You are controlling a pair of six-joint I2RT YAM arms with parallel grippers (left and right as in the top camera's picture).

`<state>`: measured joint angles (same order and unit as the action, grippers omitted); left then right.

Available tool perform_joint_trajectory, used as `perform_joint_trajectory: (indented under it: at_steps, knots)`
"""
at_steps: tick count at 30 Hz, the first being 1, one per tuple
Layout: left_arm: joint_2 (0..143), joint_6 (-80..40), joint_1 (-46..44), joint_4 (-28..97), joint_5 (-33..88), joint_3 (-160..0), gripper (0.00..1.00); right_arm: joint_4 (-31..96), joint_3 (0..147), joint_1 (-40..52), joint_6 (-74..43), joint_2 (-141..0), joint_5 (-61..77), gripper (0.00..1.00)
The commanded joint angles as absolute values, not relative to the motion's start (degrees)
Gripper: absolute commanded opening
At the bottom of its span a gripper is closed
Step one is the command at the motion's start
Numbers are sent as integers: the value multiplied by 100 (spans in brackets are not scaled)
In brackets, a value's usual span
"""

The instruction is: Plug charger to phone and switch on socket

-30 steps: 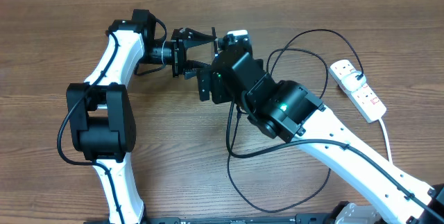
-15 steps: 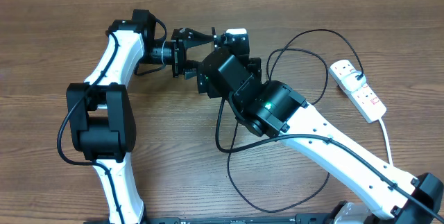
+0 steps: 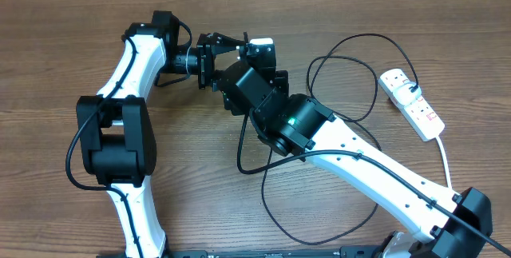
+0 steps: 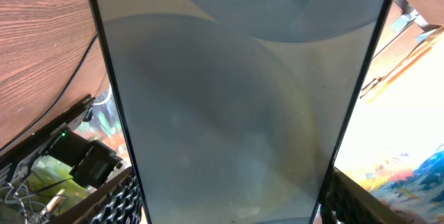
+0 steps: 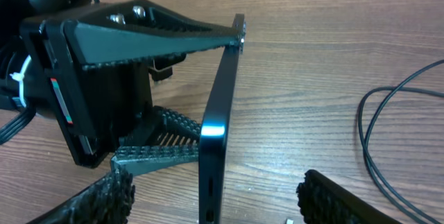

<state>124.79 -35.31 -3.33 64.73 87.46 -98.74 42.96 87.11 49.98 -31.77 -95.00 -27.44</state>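
My left gripper (image 3: 238, 53) is shut on the phone (image 3: 263, 45) and holds it on edge above the table at the back centre. The phone's dim screen (image 4: 236, 106) fills the left wrist view. In the right wrist view the phone (image 5: 210, 158) stands edge-on between the left fingers. My right gripper (image 5: 222, 204) is open, its fingers either side of the phone's near end. The black charger cable (image 3: 351, 60) loops across the table and under my right arm; it also shows in the right wrist view (image 5: 378, 141). The white socket strip (image 3: 413, 104) lies at the right.
The socket's thick white cord (image 3: 444, 158) runs toward the front right. A small pale tip (image 5: 288, 220) shows at the bottom edge by my right finger. My right arm (image 3: 351, 150) crosses the middle of the wooden table (image 3: 48, 66).
My right arm has swung left and closer to the phone's end. The cable loop under it has stayed still. The left arm and phone have stayed still.
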Motion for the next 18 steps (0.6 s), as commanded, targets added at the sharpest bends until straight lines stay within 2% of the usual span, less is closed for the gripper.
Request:
perform_joint_trajectory:
  at_steps: [1, 7, 18]
  knots:
    - [12446, -3607, -292, 6473, 9061, -10033, 62, 4230, 8849, 5013, -3212, -9470, -2853, 74]
    - [12446, -3607, -292, 6473, 9061, -10033, 62, 4226, 8847, 5013, -3214, -9470, -2853, 60]
    - [12446, -3601, -292, 6471, 9061, -10033, 62, 4115, 8847, 5009, -3155, -9732, -2998, 59]
